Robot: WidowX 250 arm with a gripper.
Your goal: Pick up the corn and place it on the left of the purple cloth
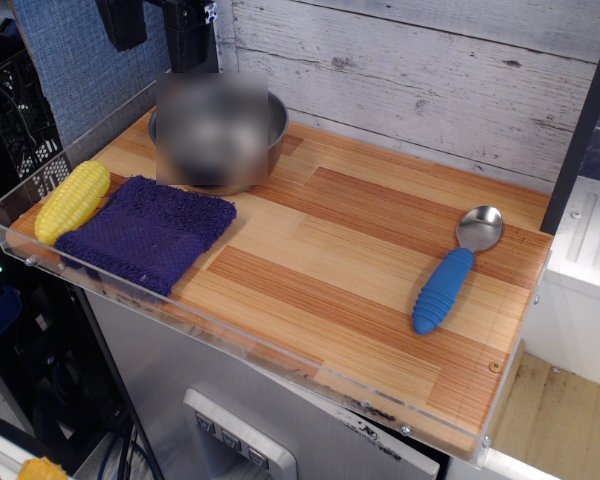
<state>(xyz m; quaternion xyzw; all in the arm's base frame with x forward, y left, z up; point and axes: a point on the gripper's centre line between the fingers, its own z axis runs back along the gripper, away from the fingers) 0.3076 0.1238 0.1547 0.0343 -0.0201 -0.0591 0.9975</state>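
Note:
The yellow corn (72, 200) lies on the wooden table at the far left, touching the left edge of the purple cloth (148, 232). The cloth lies flat in front of the steel bowl. The black robot arm (188, 32) hangs at the top left, above and behind the bowl, well apart from the corn. Its fingertips point down, and the jaws stand wide apart. Nothing shows in its grasp.
A steel bowl (276, 130), mostly blurred, stands at the back left. A blue-handled spoon (445, 285) lies at the right. A clear acrylic rim (280, 360) runs along the table's front and left edges. A white plank wall (430, 70) backs the table.

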